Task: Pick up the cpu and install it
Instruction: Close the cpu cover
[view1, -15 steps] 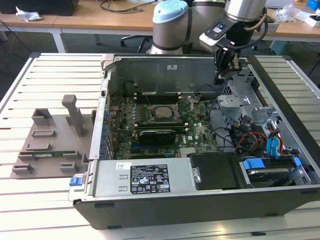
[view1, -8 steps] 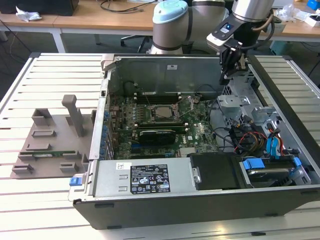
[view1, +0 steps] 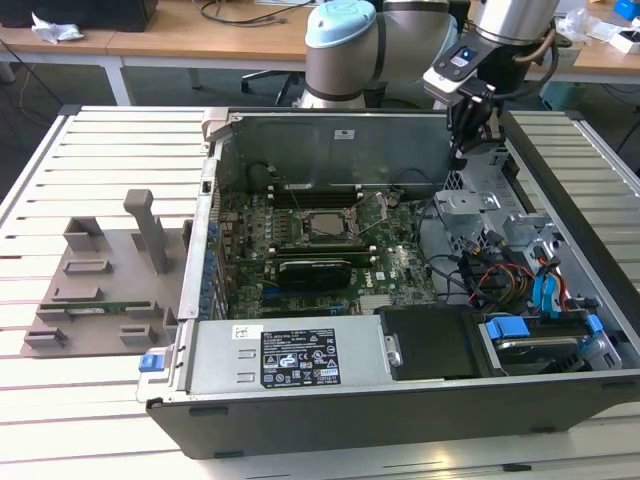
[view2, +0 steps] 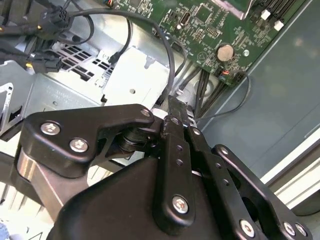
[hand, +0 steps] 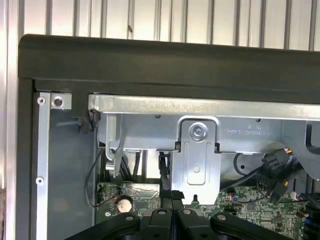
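End effector (view1: 476, 145) closed, one cpu (view1: 325, 228) on one motherboard (view1: 400, 265)

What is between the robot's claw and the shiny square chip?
In the exterior view, green motherboard and some loose wires lie between the gripper and the cpu.

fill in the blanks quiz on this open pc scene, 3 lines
1. The pincer has its jaws ___.
2. The cpu lies ___ the case, on the motherboard.
3. The grey fixture stands on the table at the exterior view's ___ of the case.

Missing words: shut; inside; left
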